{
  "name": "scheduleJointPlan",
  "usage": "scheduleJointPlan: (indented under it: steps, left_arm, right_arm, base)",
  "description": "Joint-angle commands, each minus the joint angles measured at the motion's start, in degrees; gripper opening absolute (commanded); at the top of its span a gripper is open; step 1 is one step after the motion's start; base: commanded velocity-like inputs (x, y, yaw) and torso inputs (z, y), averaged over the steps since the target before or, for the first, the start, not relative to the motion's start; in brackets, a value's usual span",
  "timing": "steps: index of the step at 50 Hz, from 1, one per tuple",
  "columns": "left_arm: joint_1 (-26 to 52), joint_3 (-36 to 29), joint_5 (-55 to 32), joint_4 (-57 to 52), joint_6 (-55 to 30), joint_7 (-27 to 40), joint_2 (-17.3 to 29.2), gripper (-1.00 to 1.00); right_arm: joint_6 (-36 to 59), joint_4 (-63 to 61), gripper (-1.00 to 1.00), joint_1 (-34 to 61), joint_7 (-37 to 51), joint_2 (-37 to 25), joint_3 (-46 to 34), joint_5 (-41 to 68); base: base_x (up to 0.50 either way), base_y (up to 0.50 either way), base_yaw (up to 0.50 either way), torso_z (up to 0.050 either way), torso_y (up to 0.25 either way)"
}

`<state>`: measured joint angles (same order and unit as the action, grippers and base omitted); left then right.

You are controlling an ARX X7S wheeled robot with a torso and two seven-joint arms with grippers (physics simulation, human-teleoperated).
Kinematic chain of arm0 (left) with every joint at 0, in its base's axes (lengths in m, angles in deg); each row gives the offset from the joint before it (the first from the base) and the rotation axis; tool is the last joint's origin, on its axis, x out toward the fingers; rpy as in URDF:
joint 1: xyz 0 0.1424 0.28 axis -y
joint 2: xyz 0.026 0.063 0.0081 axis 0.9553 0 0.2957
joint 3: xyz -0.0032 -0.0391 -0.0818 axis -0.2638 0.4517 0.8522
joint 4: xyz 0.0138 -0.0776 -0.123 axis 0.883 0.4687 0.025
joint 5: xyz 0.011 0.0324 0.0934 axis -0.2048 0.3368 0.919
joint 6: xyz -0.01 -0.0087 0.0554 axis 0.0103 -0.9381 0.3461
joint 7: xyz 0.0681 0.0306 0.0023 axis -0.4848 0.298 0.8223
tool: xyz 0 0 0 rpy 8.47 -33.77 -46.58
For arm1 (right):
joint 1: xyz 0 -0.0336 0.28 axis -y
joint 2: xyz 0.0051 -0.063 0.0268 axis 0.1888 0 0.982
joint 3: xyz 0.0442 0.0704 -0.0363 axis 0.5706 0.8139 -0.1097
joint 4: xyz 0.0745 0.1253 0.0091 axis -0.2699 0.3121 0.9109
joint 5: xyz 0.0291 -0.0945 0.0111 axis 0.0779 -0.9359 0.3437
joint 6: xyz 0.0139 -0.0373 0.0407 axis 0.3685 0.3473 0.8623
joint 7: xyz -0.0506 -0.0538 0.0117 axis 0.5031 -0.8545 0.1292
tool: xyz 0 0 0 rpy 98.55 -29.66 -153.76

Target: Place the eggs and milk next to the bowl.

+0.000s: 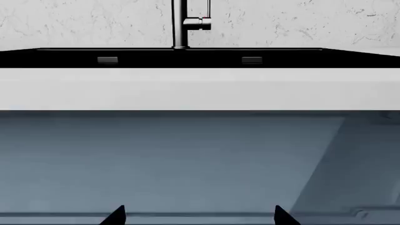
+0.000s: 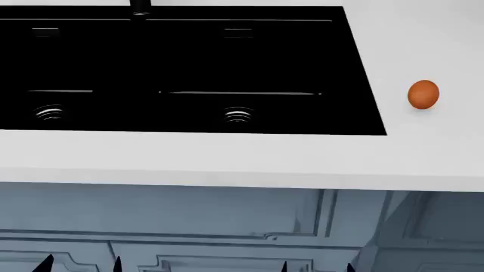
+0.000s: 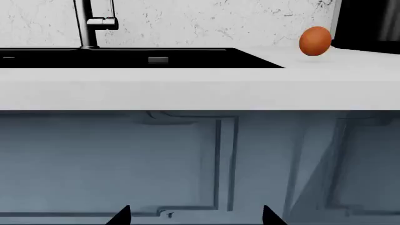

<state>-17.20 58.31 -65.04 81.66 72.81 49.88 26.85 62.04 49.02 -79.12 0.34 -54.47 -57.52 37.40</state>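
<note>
Orange egg (image 2: 423,93) sits alone on tabletop (image 2: 226,158), right of black sink (image 2: 181,68). Milk, bowl, other egg not seen. Left gripper (image 1: 196,215), right gripper (image 3: 196,215) low by cupboard, released, holding nothing, not reaching yet.

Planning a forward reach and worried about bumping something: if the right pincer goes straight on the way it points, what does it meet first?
Probably the blue cabinet door below the white counter. The right pincer sits lower than the countertop, so the egg lies above its line. Depth is unclear.
</note>
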Motion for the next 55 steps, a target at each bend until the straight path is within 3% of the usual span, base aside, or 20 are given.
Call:
scheduleJointPlan:
  steps: [1,14,55]
  left_arm:
    - [0.0,-0.64,0.0,0.0,0.0,0.64,0.57,1.0]
    - [0.25,-3.08,-4.17,0.27,-0.27,2.35,2.7,1.0]
    - [-0.08,-6.95,-8.37,-3.94,-2.8,4.98,5.82,1.0]
  right_arm:
    - [0.0,0.0,1.0,0.0,0.72,-0.54,-0.72,0.0]
    - [0.22,0.56,1.0,0.14,2.9,-2.57,-3.42,2.82]
    - [1.18,-2.61,1.0,-0.48,6.58,-6.01,-6.58,6.1]
  base:
    - [0.0,0.0,0.0,0.0,0.0]
    - [0.0,0.0,0.0,0.0,0.0]
    - [0.0,0.0,0.0,0.049,0.009]
